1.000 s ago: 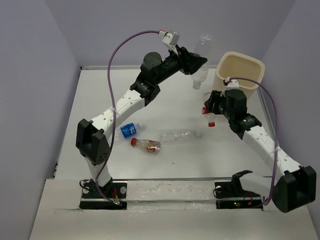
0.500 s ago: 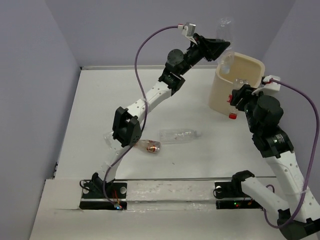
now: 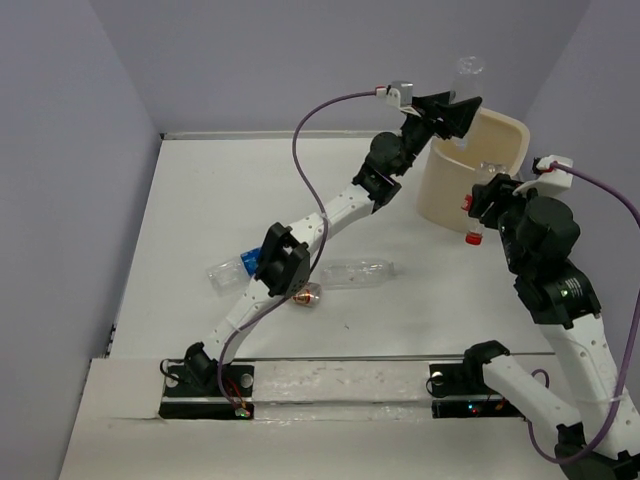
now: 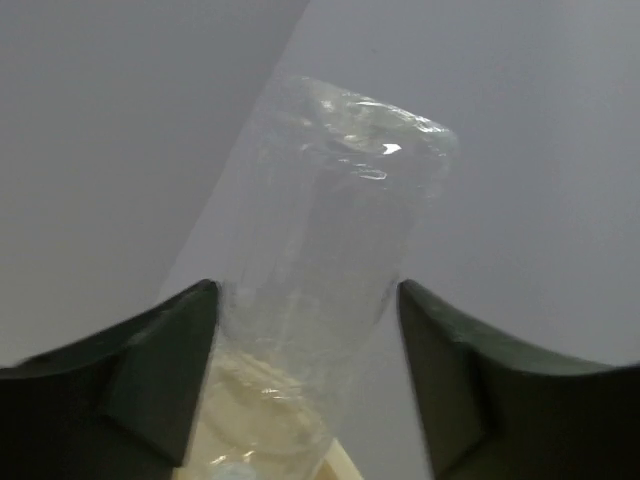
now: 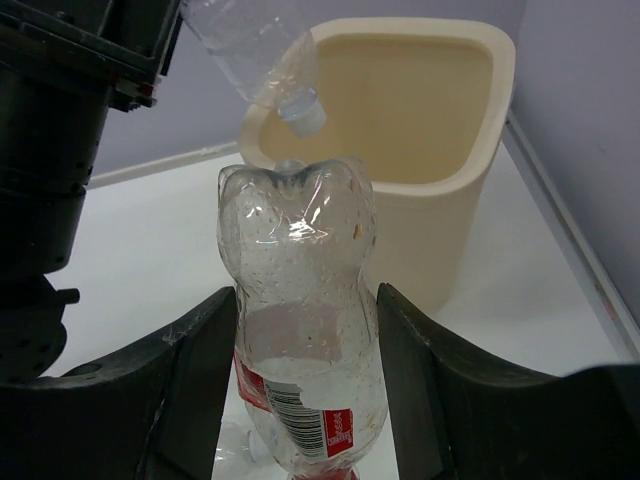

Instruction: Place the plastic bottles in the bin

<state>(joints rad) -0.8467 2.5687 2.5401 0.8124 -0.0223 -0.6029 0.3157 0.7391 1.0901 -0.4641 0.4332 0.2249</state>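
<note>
My left gripper (image 3: pixel 457 113) (image 4: pixel 305 295) hangs above the cream bin (image 3: pixel 447 190) (image 5: pixel 430 215) and is open. A clear plastic bottle (image 3: pixel 466 72) (image 4: pixel 335 210) stands cap-down between its jaws, brushing the left finger, with a gap to the right one. Its pale cap (image 5: pixel 301 116) points at the bin's near rim. My right gripper (image 3: pixel 485 207) (image 5: pixel 305 295) is shut on another plastic bottle (image 3: pixel 474 237) (image 5: pixel 296 245) with a red label, held cap-down just in front of the bin. Three more bottles lie on the table: a clear one (image 3: pixel 357 271), a blue-labelled one (image 3: pixel 237 268), and an orange one (image 3: pixel 306 294).
The bin stands at the table's back right corner, next to the right wall. The left arm's elbow (image 3: pixel 285 262) hangs over the bottles lying on the table. A purple cable (image 3: pixel 320 115) loops above the left arm.
The left arm has swung right over the bin, and its jaws have opened off the clear bottle. The right arm has carried its bottle right, up to the bin.
</note>
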